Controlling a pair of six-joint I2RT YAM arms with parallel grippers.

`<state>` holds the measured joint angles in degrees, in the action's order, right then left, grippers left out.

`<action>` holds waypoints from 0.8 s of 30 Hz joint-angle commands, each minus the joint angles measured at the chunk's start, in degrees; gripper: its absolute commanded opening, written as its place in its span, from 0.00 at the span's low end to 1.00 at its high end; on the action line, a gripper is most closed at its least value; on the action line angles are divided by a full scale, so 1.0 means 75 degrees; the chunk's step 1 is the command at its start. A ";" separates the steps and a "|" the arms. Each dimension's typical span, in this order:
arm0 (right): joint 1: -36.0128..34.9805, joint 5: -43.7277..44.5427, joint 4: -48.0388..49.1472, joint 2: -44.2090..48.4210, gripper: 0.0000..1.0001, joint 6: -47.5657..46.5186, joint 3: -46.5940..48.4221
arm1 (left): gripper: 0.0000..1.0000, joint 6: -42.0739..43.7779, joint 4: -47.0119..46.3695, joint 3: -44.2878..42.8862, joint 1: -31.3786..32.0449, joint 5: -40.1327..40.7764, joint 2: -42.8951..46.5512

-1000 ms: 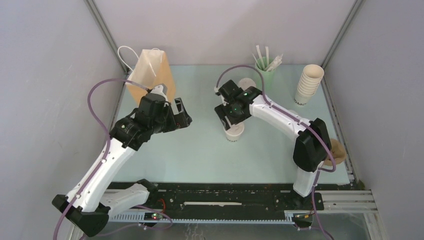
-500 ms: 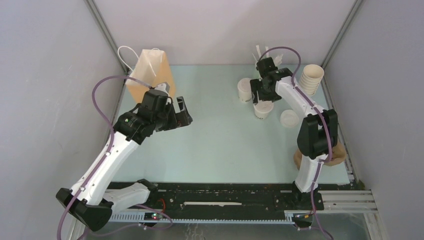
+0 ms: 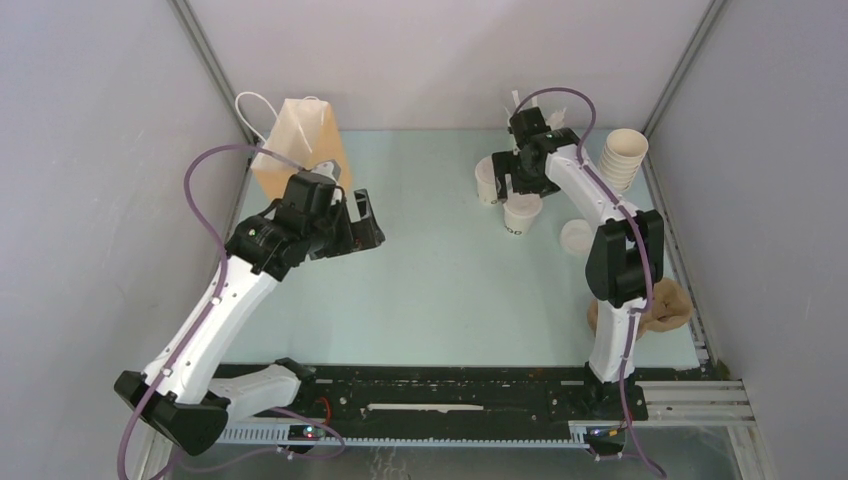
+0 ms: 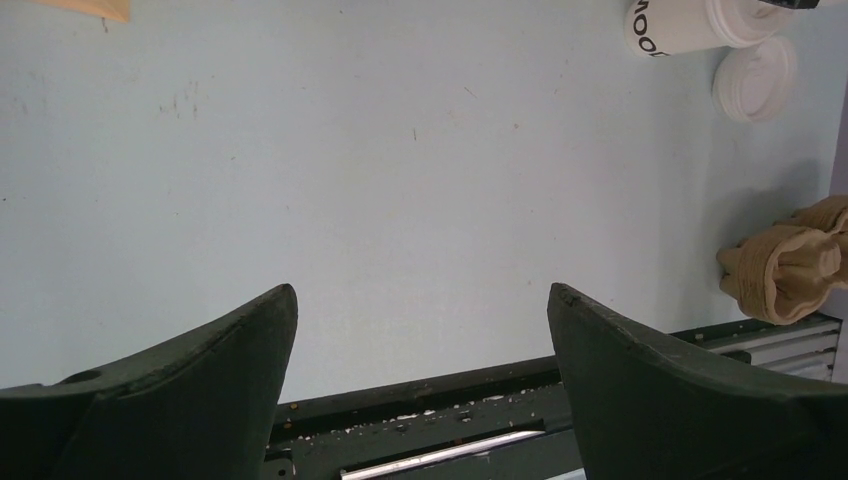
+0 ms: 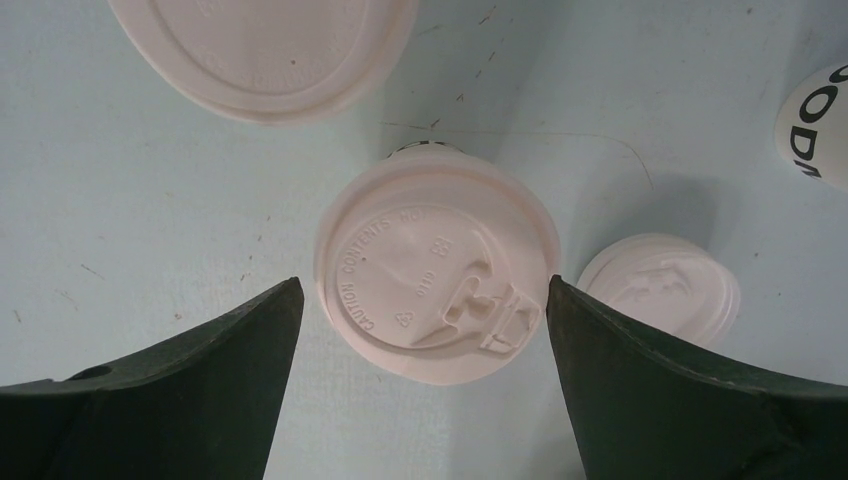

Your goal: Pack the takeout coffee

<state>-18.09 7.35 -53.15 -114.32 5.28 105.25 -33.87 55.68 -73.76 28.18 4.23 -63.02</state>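
Nothing packed yet. Right gripper [image 5: 422,285] hangs over one lidded cup [image 5: 436,300], jaws wide either side, no grip. Other cup [image 3: 488,182] is just beside it. Left gripper [image 4: 420,295] is wide and empty near the bag [image 3: 300,150]. Both cups left to load.

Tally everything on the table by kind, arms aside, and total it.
Lidded paper cups: 2
Loose lid: 1
Stack of lidless cups: 1
Brown paper bag: 1
Bunch of white sticks, mostly hidden behind the arm: 1
Brown molded cup carrier: 1
Total: 7
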 commanded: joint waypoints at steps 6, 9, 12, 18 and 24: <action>0.0032 -0.0255 -0.1115 0.1315 1.00 0.0325 0.0848 | 1.00 0.0084 0.0190 -0.0815 -0.0055 -0.0141 -0.0131; 0.0047 -0.0352 -0.1513 0.1985 1.00 0.0494 0.0799 | 1.00 0.0034 0.0259 -0.1000 -0.0055 -0.0208 -0.0223; 0.0174 -0.0379 -0.1584 0.2983 1.00 0.0777 -0.0020 | 1.00 0.0014 0.0218 -0.1108 -0.0055 -0.0435 -0.0313; 0.1340 0.0069 -0.1308 0.5516 1.00 0.2489 -0.3090 | 1.00 0.0180 0.0014 -0.1074 -0.0065 -0.1007 -0.0522; 0.3527 -0.0661 -0.2127 0.6326 0.92 0.4511 -0.5021 | 1.00 0.0984 0.0397 -0.1471 -0.0055 -0.1696 -0.0747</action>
<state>0.95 6.28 -64.82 -67.07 26.44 74.89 -31.92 57.74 -79.90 28.08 -3.38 -68.36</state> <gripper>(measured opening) 0.944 0.996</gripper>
